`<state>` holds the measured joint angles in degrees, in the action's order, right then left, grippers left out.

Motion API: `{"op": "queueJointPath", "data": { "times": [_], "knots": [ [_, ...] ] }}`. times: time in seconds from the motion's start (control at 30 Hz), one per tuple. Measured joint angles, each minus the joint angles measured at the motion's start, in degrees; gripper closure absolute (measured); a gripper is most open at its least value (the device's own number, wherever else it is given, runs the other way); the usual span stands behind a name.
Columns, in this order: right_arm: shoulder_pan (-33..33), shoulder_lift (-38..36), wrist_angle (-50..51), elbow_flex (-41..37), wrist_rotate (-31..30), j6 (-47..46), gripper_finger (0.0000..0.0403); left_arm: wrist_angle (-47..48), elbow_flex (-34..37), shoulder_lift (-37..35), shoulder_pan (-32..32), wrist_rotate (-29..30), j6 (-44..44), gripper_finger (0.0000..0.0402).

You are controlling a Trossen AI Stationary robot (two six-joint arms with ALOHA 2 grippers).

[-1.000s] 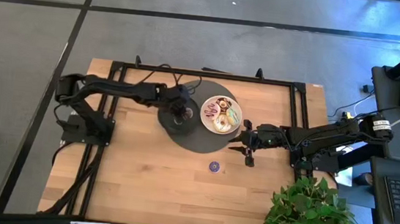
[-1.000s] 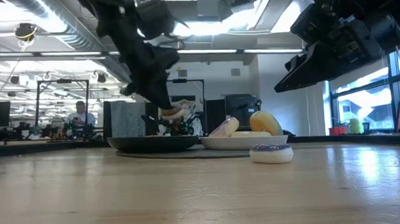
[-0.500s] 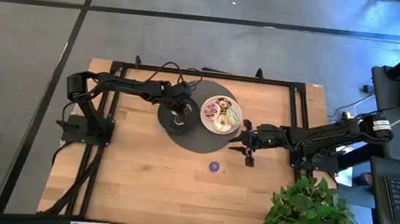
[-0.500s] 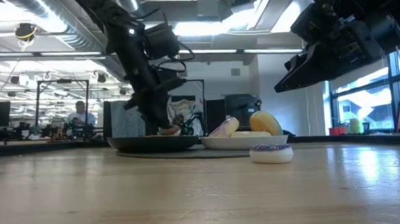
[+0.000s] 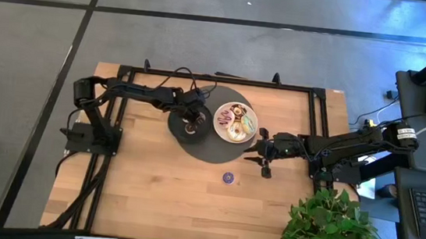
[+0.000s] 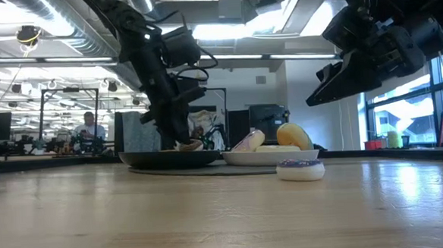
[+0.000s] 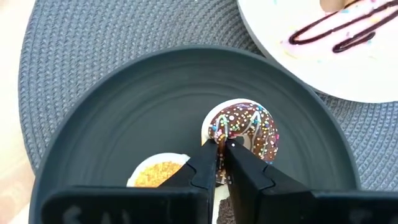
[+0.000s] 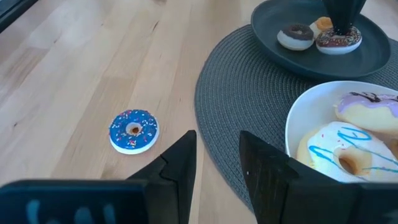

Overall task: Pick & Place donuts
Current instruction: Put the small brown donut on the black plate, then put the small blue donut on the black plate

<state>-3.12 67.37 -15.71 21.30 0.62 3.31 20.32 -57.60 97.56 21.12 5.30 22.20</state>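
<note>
Chocolate-iced sprinkled donut (image 7: pixel 244 132) lies on the black plate (image 7: pixel 118 124), its near rim pinched between the nearly closed fingers of the left gripper (image 7: pixel 221 149). Right gripper (image 8: pixel 217 149) hovers beside the white plate (image 8: pixel 298 124), fingers apart, blue donut (image 8: pixel 133 130) on the table near it.

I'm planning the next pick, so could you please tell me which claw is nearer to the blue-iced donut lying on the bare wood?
The right claw is nearer, just beside the blue-iced donut. The left claw is farther off, over the black plate.
</note>
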Motion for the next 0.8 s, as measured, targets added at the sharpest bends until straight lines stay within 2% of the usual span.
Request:
{"op": "queueJointPath", "data": {
  "times": [0.3,0.67,0.8],
  "knots": [
    [0.0,0.0,0.0,0.0,0.0,0.0,0.0279,1.1,0.0,0.0,0.0,0.0,-0.3,0.0362],
    [0.0,0.0,0.0,0.0,0.0,0.0,0.0279,1.8,0.0,0.0,0.0,0.1,0.5,0.0309],
    [0.0,0.0,0.0,0.0,0.0,0.0,0.0279,2.8,-1.7,-1.2,-0.2,0.1,-2.3,0.0294]
  ]
}}
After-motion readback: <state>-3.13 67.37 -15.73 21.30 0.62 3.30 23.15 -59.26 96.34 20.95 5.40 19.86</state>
